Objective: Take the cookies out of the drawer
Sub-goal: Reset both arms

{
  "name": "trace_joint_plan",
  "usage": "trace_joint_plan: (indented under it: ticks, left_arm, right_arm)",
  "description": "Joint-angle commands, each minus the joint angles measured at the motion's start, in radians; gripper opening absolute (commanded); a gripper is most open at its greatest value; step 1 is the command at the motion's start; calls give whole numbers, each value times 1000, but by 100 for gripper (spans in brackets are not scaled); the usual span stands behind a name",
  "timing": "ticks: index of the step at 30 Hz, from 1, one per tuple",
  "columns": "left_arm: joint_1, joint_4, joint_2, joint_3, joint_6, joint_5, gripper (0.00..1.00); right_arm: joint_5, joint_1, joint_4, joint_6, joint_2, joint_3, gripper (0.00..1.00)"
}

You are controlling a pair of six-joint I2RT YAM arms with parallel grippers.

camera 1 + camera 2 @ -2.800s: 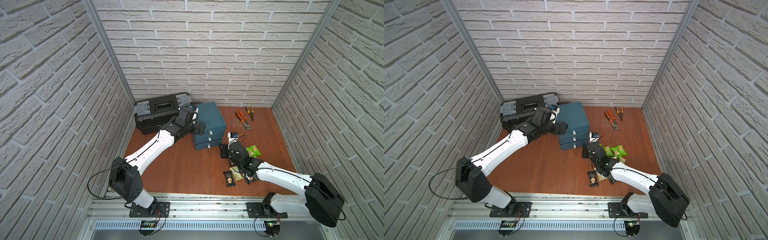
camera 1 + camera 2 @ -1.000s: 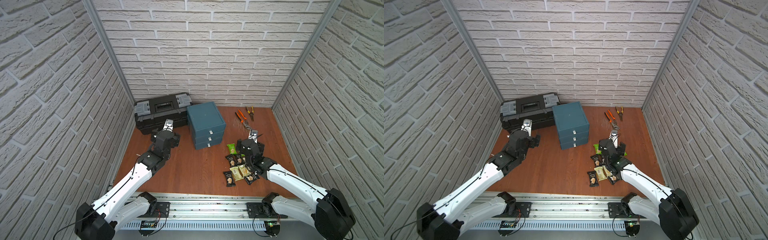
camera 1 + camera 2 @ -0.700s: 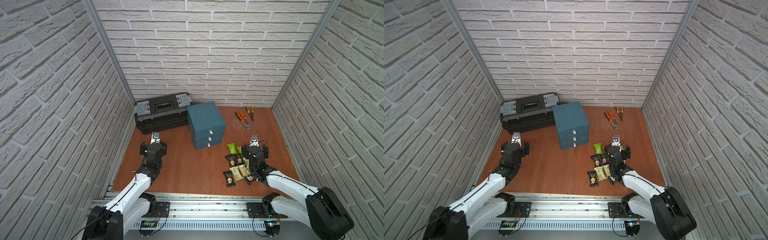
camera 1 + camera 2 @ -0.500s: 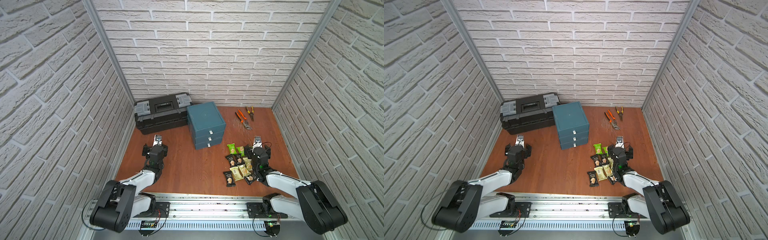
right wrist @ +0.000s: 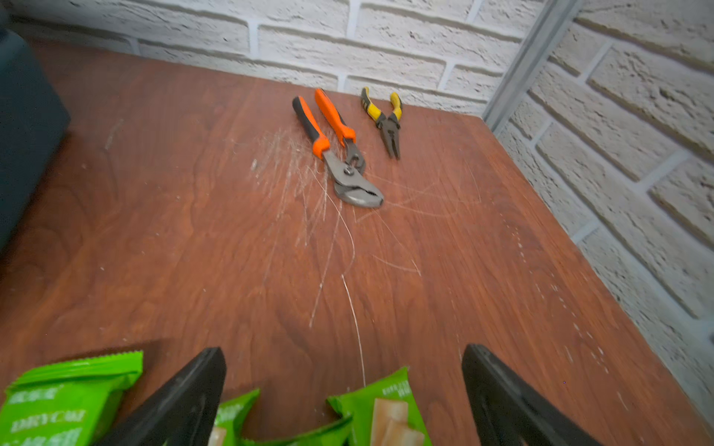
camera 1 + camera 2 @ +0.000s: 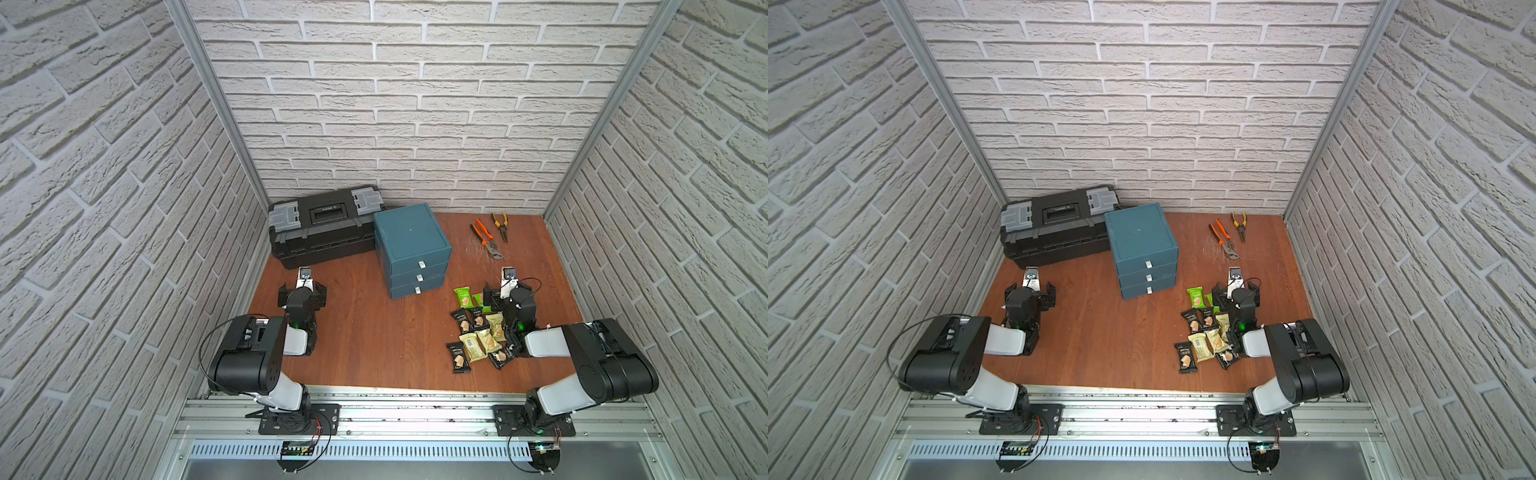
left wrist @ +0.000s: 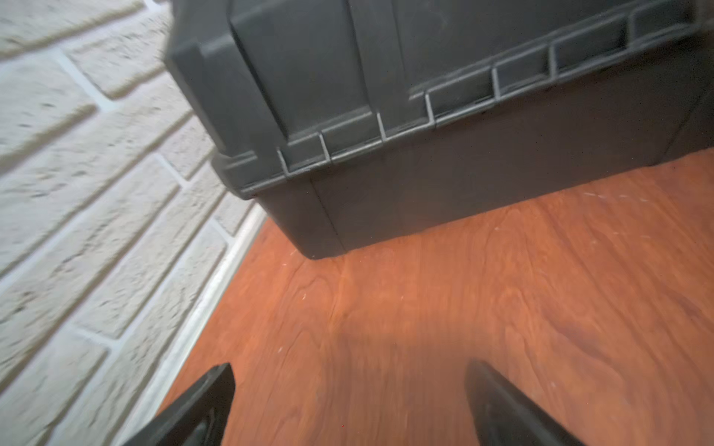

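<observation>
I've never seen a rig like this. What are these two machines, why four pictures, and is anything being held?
They are two robot arms fixed to a rail at the front of the table, each ending in a two-fingered gripper. Two pictures look down from overhead, nearly identical. The other two come from cameras on the arms' wrists, so each shows its own black fingertips. On the table stand a black toolbox and a blue drawer cabinet with all three drawers shut; two pliers lie at the back, and cookie packets lie by the right gripper. It and the left gripper are open, holding nothing.
</observation>
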Motion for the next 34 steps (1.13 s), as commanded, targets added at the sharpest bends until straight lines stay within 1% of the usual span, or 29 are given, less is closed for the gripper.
trace_joint_plan:
  ticks: [1,2,3,4,5,6,34]
  left_arm:
    - [53,-99,8,87,-75,144,99]
    - [64,-113,0,88,-84,169,98]
    - [65,-93,12,88,-83,159,98]
    - [67,-125,-2,91,-86,169,98]
    - [66,-99,10,89,-85,164,99]
    - [66,-117,2,91,-86,168,98]
    - [69,-118,2,93,-88,178,98]
  right_arm:
    - [-56,-15,-4,-6,-2,48,100]
    - [-51,-17,-14,-4,-3,54,100]
    - [-46,-18,-24,3,-5,56,100]
    - [-25,-20,-18,10,-2,57,100]
    - [-6,-19,-33,22,-3,66,100]
    - [-3,-23,-45,27,-1,72,100]
    - [-14,-36,-58,38,-3,77,100]
